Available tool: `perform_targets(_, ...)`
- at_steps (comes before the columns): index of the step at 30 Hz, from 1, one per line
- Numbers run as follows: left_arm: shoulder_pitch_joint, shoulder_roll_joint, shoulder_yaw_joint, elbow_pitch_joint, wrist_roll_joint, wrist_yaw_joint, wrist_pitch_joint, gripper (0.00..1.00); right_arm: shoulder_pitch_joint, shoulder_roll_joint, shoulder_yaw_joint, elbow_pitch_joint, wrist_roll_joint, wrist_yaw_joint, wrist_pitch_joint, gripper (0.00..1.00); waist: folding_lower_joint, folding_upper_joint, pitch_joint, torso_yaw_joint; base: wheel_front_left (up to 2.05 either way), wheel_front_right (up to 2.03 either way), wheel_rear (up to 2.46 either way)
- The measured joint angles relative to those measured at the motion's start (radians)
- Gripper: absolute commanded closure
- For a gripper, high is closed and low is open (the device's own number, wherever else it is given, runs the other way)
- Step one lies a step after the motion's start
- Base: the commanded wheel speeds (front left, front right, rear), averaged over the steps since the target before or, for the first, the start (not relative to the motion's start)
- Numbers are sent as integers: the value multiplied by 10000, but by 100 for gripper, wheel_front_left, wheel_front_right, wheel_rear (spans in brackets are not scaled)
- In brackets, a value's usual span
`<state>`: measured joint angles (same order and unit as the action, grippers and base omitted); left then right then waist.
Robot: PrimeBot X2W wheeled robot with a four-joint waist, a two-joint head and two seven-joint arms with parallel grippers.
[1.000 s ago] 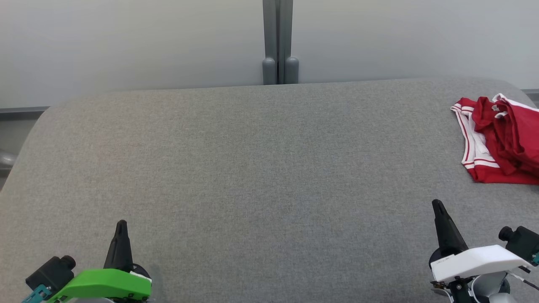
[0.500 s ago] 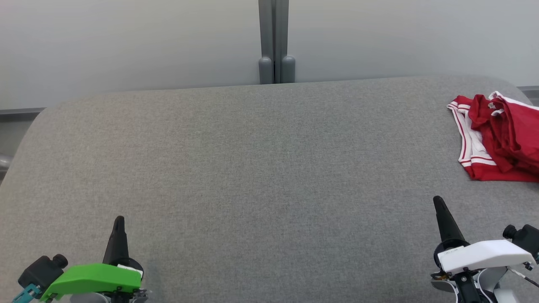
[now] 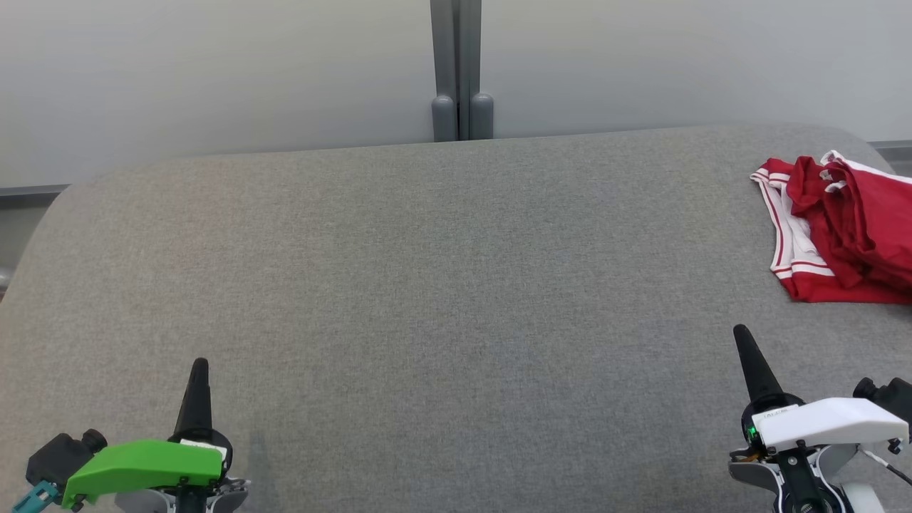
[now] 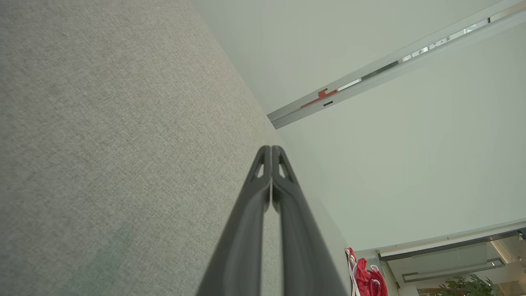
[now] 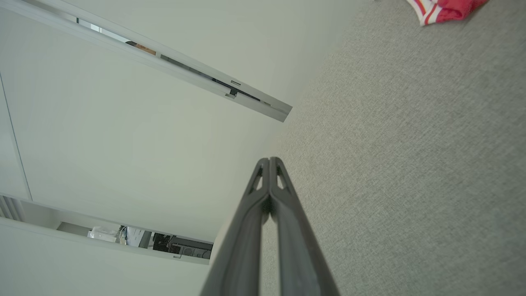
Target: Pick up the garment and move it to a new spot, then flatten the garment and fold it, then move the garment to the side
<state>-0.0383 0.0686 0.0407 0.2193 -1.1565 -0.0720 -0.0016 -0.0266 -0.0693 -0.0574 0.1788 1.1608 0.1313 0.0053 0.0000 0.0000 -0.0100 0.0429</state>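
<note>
Garment (image 3: 851, 231) untouched; left claw (image 3: 199, 365), right claw (image 3: 742, 332) closed, seemingly empty.

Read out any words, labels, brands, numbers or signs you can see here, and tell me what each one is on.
No text here can be read.
Small dark print on the white cover of the right gripper: too small to read.
Garment: red with white stripes, no lettering showing.
</note>
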Motion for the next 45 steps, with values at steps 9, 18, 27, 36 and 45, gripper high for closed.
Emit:
perform_targets(9, -124, -48, 150, 61, -859, -119, 213, 100, -116, 13, -81, 123, 830, -4, 178, 100, 0, 0, 20, -65, 0, 0, 0)
perform_targets(18, -208, -88, 263, 100, -1615, -215, 422, 100, -241, 29, -163, 245, 1643, -8, 347, 100, 0, 0, 40, -132, 0, 0, 0)
perform_targets(27, -337, -117, 382, 134, -2339, -303, 594, 100, -405, 44, -228, 334, 2376, -8, 508, 100, 0, 0, 60, -197, 0, 0, 0)
perform_targets(36, -431, -134, 497, 167, -2999, -380, 769, 100, -496, 73, -293, 435, 3041, -8, 648, 100, 0, 0, 80, -262, 0, 0, 0)
perform_targets(45, -506, -157, 583, 207, -3634, -456, 936, 100, -611, 90, -355, 531, 3685, -8, 811, 100, 0, 0, 100, -329, 0, 0, 0)
